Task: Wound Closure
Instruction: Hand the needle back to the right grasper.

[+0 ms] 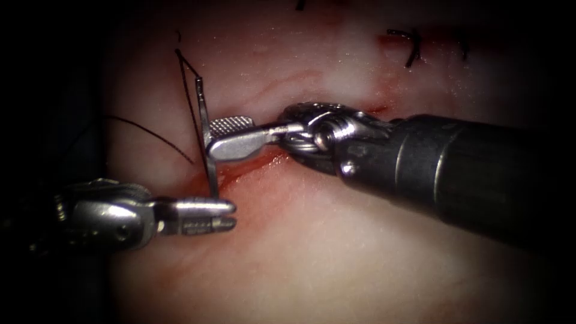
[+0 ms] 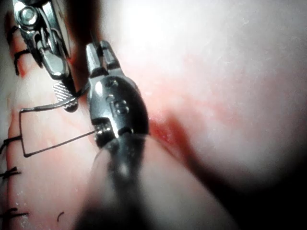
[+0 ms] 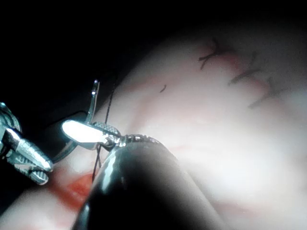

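the right end effector [image 1: 231,137] comes in from the right and has its jaws open at the needle [image 1: 204,135], not yet clamped on it, partway along its curve, nearer the upper end than the lower. the needle stands almost upright over the cut [image 1: 252,165], one end up by the thread and the lower end past the cut at the left end effector's jaws.

the left end effector [image 1: 204,216] sits at the needle's lower end. it looks placed there for that end, though that is only a judgement.

the thread [image 1: 189,105] is thin, dark and taut from the needle's upper end, running alongside the needle to the left of the cut; a slack strand curves away further left. in the left wrist view the thread [image 2: 53,143] draws straight lines across the tissue.

the needle is slim, bright steel; the jaws are polished metal with cross-hatched gripping faces. the tissue is pale, glossy and soft-looking, pink around the cut. finished stitches [image 1: 411,48] with short dark ends sit along the cut to the upper right, and show again in the right wrist view [image 3: 240,72].
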